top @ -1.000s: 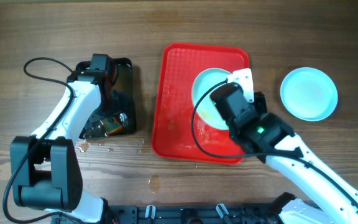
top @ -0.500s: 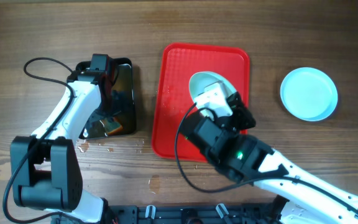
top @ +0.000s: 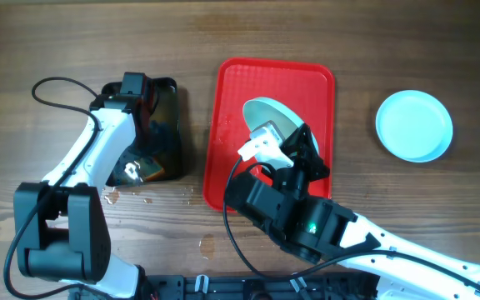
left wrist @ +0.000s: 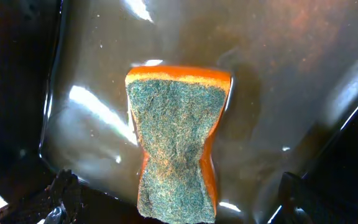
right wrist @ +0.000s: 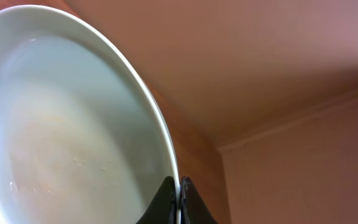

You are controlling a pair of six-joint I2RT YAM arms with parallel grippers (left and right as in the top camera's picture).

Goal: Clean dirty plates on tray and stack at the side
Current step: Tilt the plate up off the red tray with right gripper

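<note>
My right fingers (right wrist: 165,200) are pinched almost closed on the rim of the held plate (right wrist: 67,124), one tip on each face of the edge. The wrist view shows its pale inside with a faint wet film. From overhead that plate (top: 267,117) is tipped up on edge above the middle of the red tray (top: 232,92). I cannot tell whether its lower edge touches the tray. The right arm reaches in from the tray's near side. The second plate (top: 414,125) lies flat on the bench (top: 348,42), well apart from the red tray, off its right edge. My left fingers (left wrist: 64,190) are spread wide and grip nothing. The sponge (left wrist: 176,149), green scourer face up over orange, lies between them untouched, in shallow liquid in the black tray (left wrist: 17,93). That black tray (top: 167,108) sits just beside the red tray's left edge.
</note>
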